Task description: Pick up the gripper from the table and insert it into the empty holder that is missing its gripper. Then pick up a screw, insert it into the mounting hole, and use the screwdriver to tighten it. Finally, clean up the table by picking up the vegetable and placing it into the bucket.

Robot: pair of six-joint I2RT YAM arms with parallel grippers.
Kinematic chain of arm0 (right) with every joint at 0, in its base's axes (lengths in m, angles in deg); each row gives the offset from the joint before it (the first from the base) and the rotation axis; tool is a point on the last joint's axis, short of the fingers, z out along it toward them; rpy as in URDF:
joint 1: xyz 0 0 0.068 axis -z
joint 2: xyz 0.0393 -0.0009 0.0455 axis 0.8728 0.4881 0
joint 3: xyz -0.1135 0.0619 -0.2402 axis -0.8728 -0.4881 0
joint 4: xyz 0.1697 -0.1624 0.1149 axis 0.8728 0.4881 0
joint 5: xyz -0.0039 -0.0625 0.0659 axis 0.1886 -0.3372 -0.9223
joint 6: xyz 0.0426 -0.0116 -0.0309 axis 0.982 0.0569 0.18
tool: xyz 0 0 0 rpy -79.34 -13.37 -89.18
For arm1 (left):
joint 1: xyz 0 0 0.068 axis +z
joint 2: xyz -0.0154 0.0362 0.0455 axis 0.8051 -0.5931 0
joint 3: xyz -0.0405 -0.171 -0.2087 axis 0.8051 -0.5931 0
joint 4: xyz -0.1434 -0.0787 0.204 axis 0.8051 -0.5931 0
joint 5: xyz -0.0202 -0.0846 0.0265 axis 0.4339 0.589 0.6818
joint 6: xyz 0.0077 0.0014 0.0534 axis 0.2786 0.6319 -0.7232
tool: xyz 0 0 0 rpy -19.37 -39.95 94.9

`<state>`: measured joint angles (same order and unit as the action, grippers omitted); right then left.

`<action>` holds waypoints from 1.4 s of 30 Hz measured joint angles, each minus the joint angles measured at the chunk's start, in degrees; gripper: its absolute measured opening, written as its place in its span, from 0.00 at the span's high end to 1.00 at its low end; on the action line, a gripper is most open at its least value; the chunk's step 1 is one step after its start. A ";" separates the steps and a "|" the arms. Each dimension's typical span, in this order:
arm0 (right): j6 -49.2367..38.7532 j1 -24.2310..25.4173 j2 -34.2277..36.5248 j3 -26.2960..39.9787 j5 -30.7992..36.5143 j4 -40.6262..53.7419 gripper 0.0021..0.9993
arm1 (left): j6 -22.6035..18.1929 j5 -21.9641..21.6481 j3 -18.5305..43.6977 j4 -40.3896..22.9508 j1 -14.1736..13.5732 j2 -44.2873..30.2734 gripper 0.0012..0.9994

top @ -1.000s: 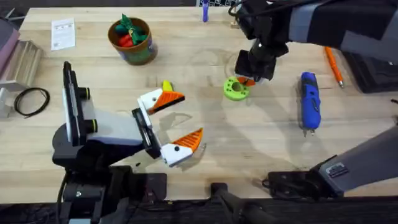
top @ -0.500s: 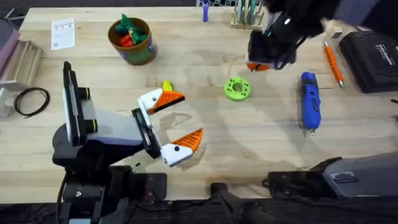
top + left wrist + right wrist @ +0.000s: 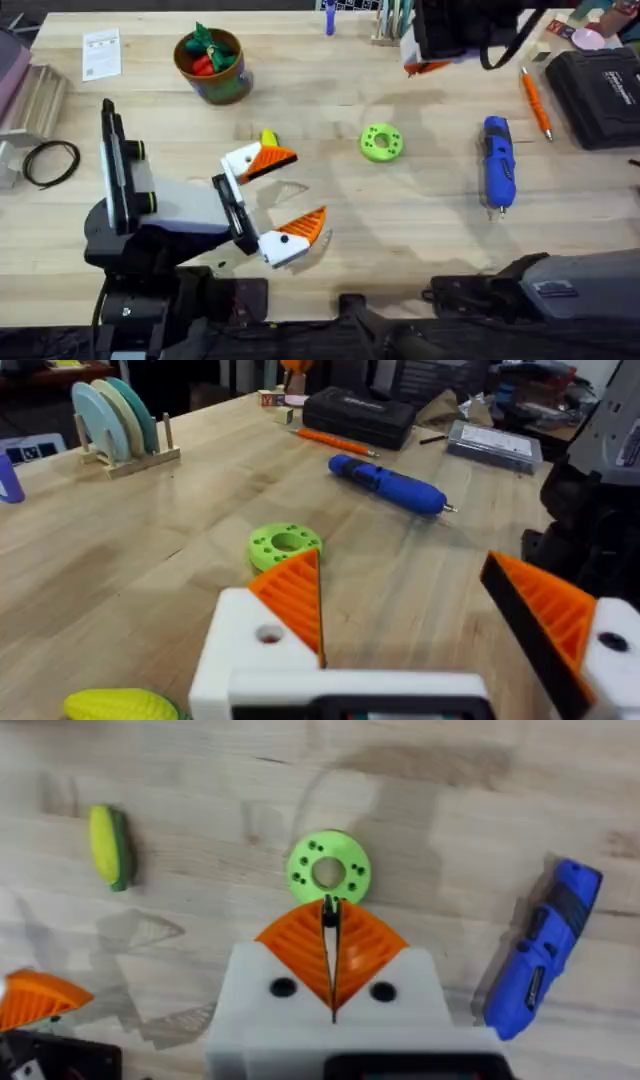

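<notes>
The right gripper [image 3: 330, 955], pads pressed shut on a small black screw, has risen away from the green disc [image 3: 381, 142]; left gripper [image 3: 283, 196] gapes empty.

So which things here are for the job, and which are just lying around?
For the job: screwdriver, holder, corn, bucket.

Just lying about: orange stick, black case, cable, paper card.
</notes>
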<state>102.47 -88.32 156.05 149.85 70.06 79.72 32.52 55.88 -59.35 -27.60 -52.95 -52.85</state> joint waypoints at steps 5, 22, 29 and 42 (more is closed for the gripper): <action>-1.70 -3.79 0.00 2.80 0.07 -0.11 1.00 | 0.01 0.00 0.01 -0.01 0.00 0.00 0.01; -3.95 -17.00 0.16 2.92 0.08 -4.56 1.00 | 0.01 0.00 0.00 0.01 0.00 0.00 0.01; -10.25 -21.06 3.53 3.67 0.01 -5.25 1.00 | 0.00 0.00 0.00 0.01 0.00 0.00 0.01; -21.06 -22.54 9.29 14.56 -5.95 -4.24 1.00 | 0.01 0.00 0.01 0.00 0.00 0.00 0.01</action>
<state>81.41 -110.86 165.34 164.41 64.11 75.48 32.53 55.88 -59.34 -27.60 -52.95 -52.85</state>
